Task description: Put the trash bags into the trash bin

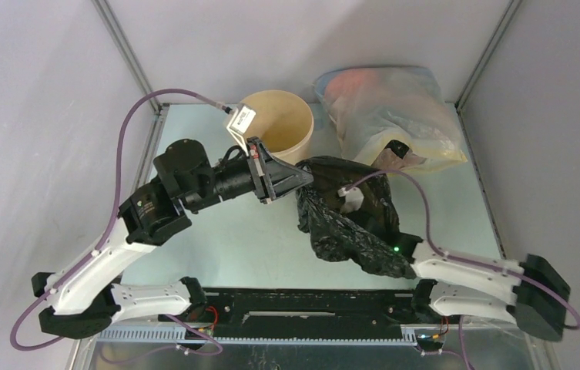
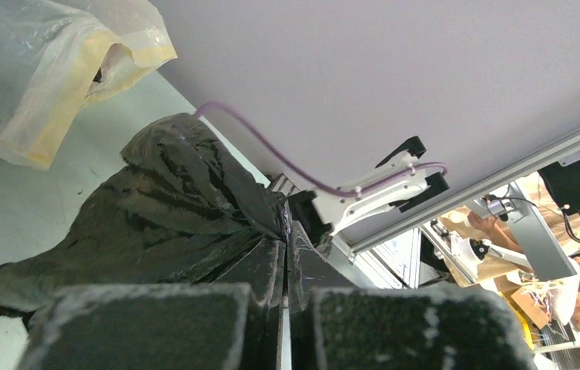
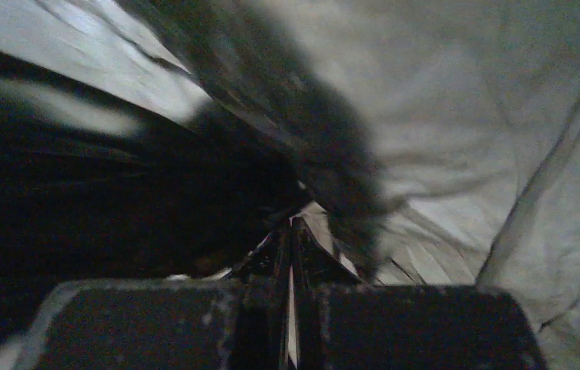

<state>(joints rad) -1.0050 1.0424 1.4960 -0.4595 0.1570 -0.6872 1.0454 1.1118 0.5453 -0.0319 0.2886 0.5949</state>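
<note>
The black trash bag [image 1: 340, 231] lies crumpled and partly lifted at the table's middle right, just in front of the tan trash bin [image 1: 302, 116], which stands upright and open at the back. My left gripper [image 1: 307, 176] is shut on the bag's upper left edge; the left wrist view shows the film [image 2: 171, 200] pinched at the closed tips [image 2: 286, 239]. My right arm reaches into the bag's open mouth, and its gripper is hidden there in the top view. In the right wrist view the gripper [image 3: 293, 227] is shut on creased bag film [image 3: 117, 208].
A large translucent whitish-yellow bag [image 1: 394, 116] with pinkish contents sits at the back right, next to the bin and behind the black bag; it also shows in the left wrist view [image 2: 32, 69]. Grey walls enclose the table on three sides.
</note>
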